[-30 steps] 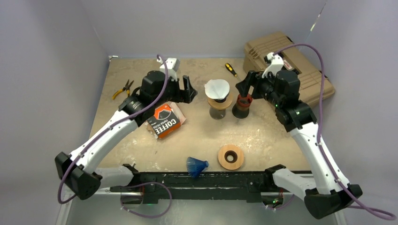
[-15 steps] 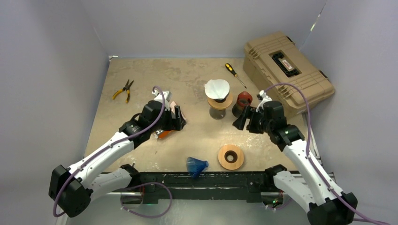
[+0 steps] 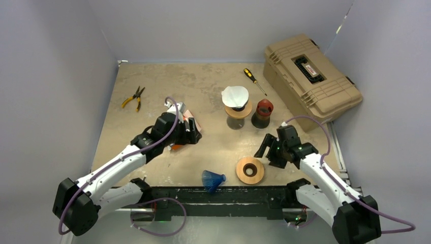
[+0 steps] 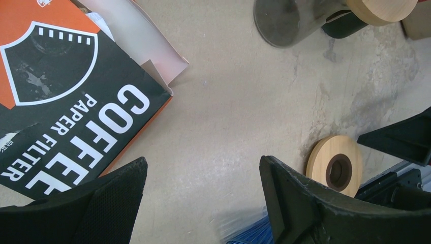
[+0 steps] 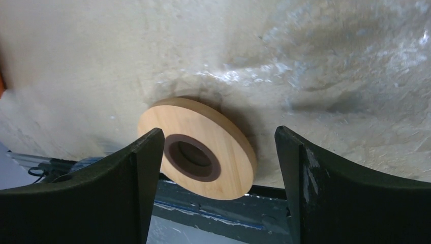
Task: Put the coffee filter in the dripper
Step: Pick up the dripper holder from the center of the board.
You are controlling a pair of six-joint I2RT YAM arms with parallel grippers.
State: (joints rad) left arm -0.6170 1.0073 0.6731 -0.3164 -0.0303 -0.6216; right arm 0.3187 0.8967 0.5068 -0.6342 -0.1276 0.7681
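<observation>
Filter [image 3: 235,95]: white cone in dripper [image 3: 238,111], far centre of worktop [image 3: 203,86].
Left tool [image 4: 203,195]: jaws apart, empty, by box [image 4: 66,117].
Right tool [image 5: 218,147]: jaws apart, empty, over ring [image 5: 231,134].

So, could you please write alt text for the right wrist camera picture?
Seen between the open black fingers of the right gripper, a round wooden ring with a dark centre hole lies flat on the beige table, near its edge.
</observation>
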